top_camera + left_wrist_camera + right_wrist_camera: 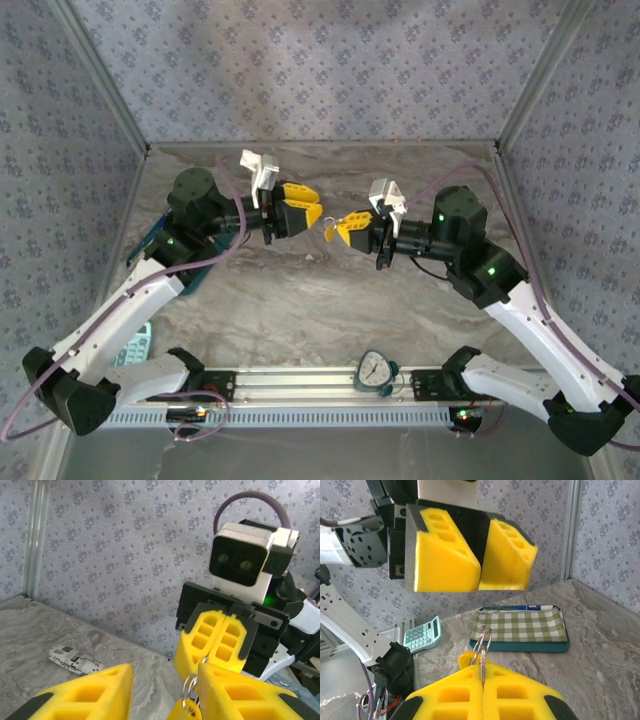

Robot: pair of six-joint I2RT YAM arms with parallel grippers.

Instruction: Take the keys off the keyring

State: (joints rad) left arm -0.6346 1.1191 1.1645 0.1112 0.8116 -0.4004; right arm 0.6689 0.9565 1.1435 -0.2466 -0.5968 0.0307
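Two robot arms meet above a grey marbled bench [300, 300] walled in floral blue-grey paper (metal posts at the far corners). The right claw [342, 228] is pinched tight on the keyring [483, 641] — the keys [329, 231] hang at its tip, over mid-bench. The left claw [317, 206] stands partly parted just left of them — a green-checked tray [520, 625] lies near the left wall.

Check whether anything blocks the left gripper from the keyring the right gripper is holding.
Nothing visible does. The keyring sticks out of the shut right gripper, and the open left gripper faces it with only air between them.
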